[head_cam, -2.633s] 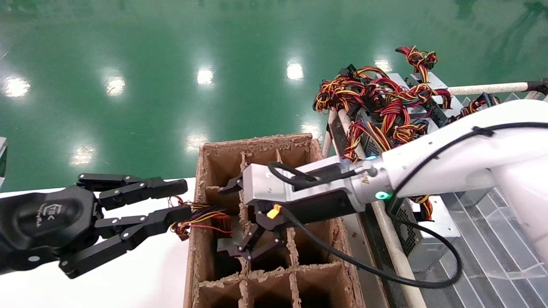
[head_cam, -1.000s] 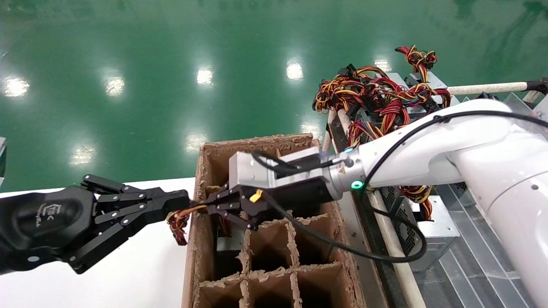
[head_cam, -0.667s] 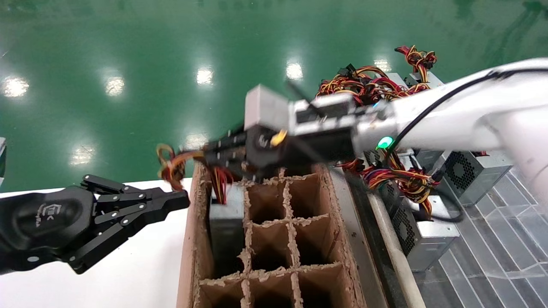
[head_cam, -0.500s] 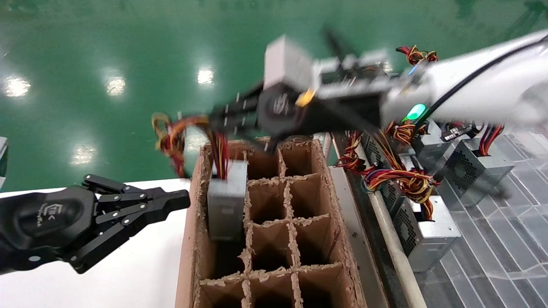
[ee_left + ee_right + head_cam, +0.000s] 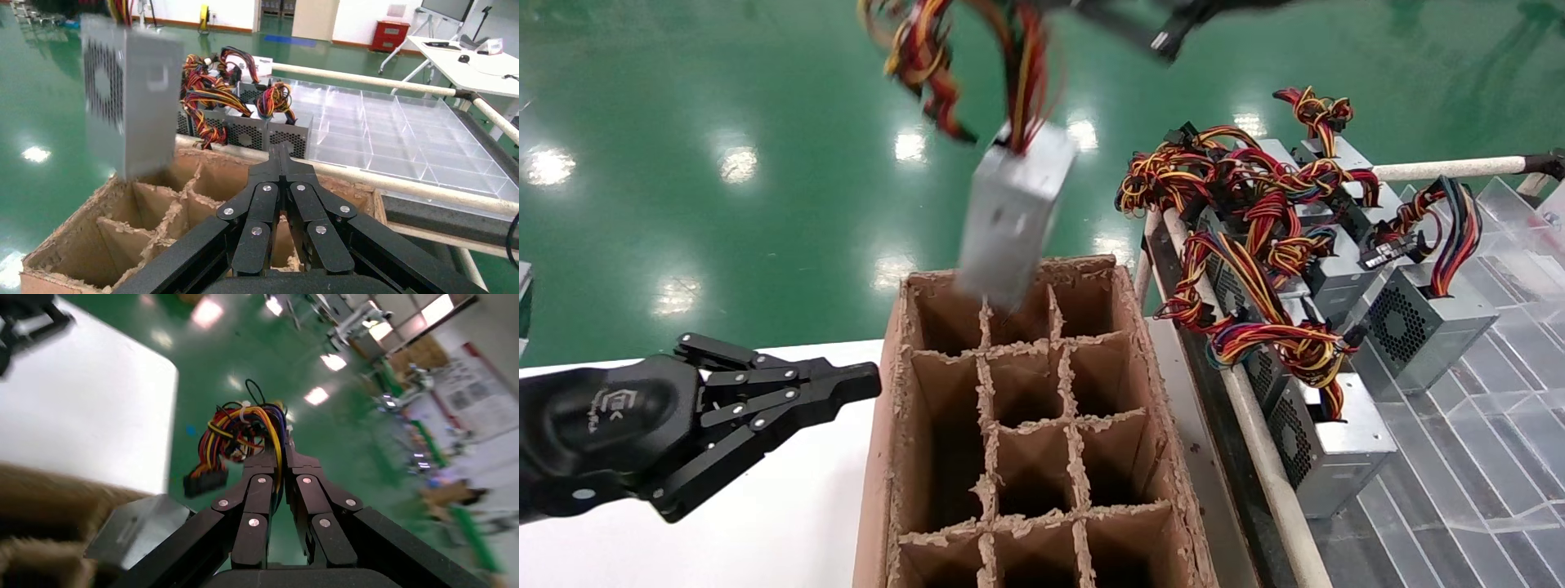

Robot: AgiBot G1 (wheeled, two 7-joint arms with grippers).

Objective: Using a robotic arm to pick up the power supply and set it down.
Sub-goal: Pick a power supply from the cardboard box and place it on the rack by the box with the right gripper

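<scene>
My right gripper [image 5: 278, 454] is clamped on the wires [image 5: 245, 432], so the power supply [image 5: 1009, 214] dangles above the far cardboard box [image 5: 883, 425] cells. Left gripper [image 5: 866, 380] sits pinched together, parked left.

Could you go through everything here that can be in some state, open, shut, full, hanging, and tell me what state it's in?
Power supply: hanging by its wires, clear above the box.
Right end effector: shut on the wire bundle.
Left end effector: shut, holding nothing, beside the box.
Cardboard box: open-topped, visible cells empty.
Other power supplies: resting in the clear tray.
</scene>
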